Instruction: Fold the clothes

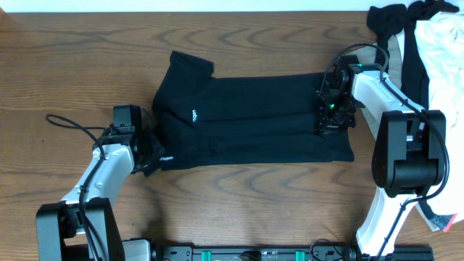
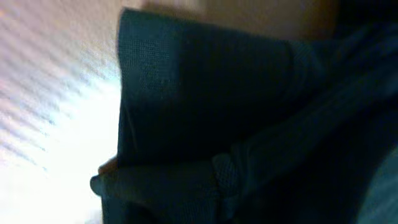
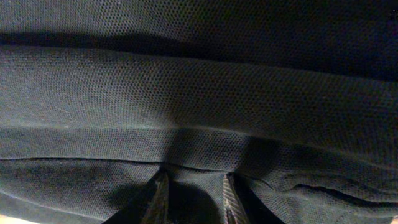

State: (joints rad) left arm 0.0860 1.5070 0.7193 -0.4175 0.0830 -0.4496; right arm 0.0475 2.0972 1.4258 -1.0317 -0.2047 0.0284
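The black T-shirt lies in the middle of the worktop. It is already narrowed to a long band running left to right, with the collar end and small white logo at the left and the hem end at the right. What remains, as I judge it, is the crosswise fold, one end laid over the other, perhaps after drawing the band taut. The right hand sits on the hem end. In its wrist view the fingers stand narrowly apart with a pucker of black cloth between them, so it appears to have hold of the fabric. The left hand is at the lower corner of the collar end, touching the cloth. Its wrist view is dark and blurred, and I cannot tell whether it has closed on the edge. To fold well, each grip should catch every layer at its corner, since thin soft fabric held by the top layer alone will peel open. Lift only enough to clear the band, keep the carried edge straight, and lay it down square on the far end. The white garment heaped at the far right corner sits near the right arm and should be kept clear of the swing.
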